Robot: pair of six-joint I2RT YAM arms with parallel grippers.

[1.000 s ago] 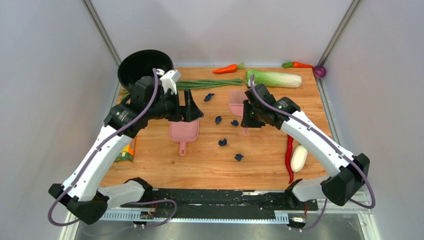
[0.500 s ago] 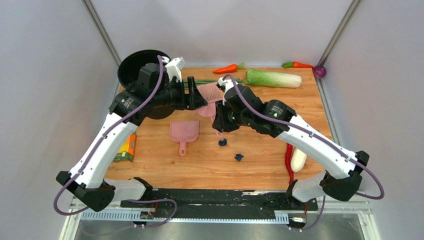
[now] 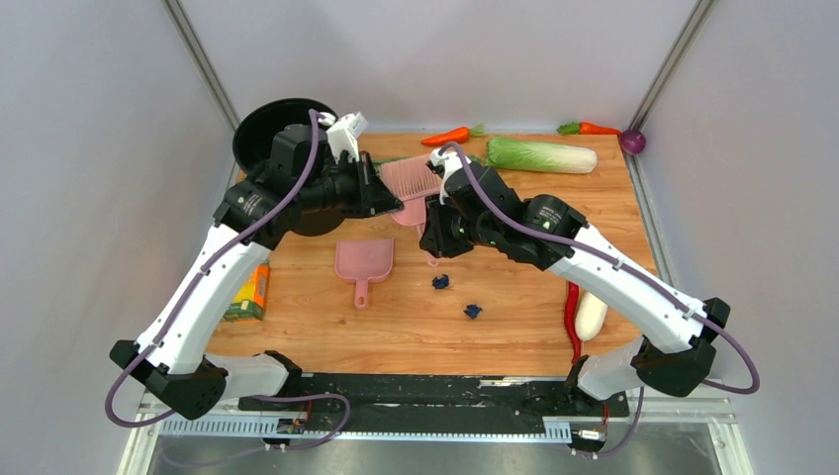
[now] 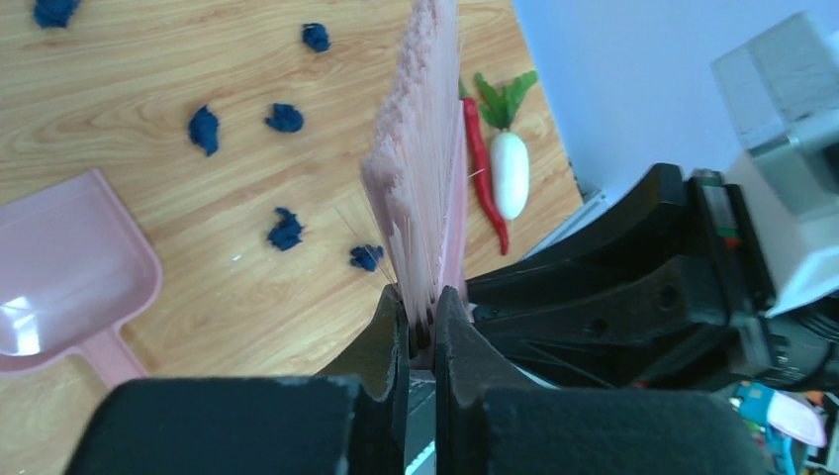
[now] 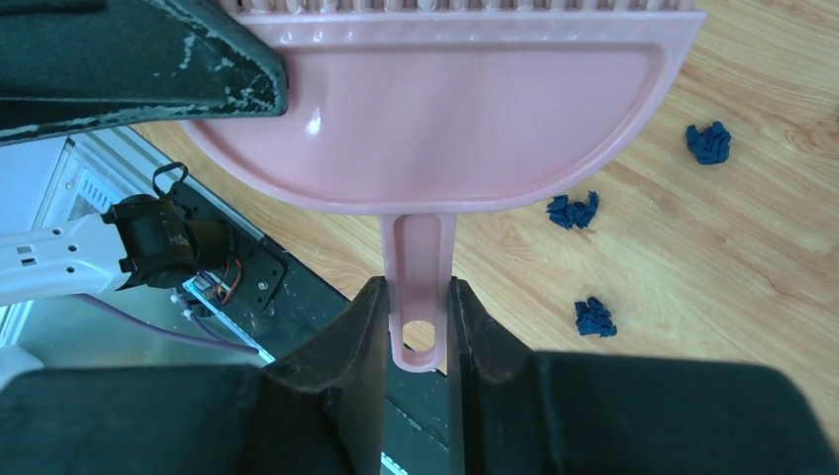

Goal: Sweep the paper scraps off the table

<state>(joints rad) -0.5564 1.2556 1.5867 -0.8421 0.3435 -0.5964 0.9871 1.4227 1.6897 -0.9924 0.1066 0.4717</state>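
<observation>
The brush (image 3: 408,181) and the dustpan (image 3: 363,259) are pink. The paper scraps (image 3: 441,282) are dark blue. The desk (image 3: 514,297) is light brown with wood lines.

No writing can be read

The orange-and-yellow packet (image 3: 252,293) at the left edge of the table (image 3: 514,332) has a coloured face, but it is too small and blurred in the overhead view to make out any letters, brand or numbers.
</observation>
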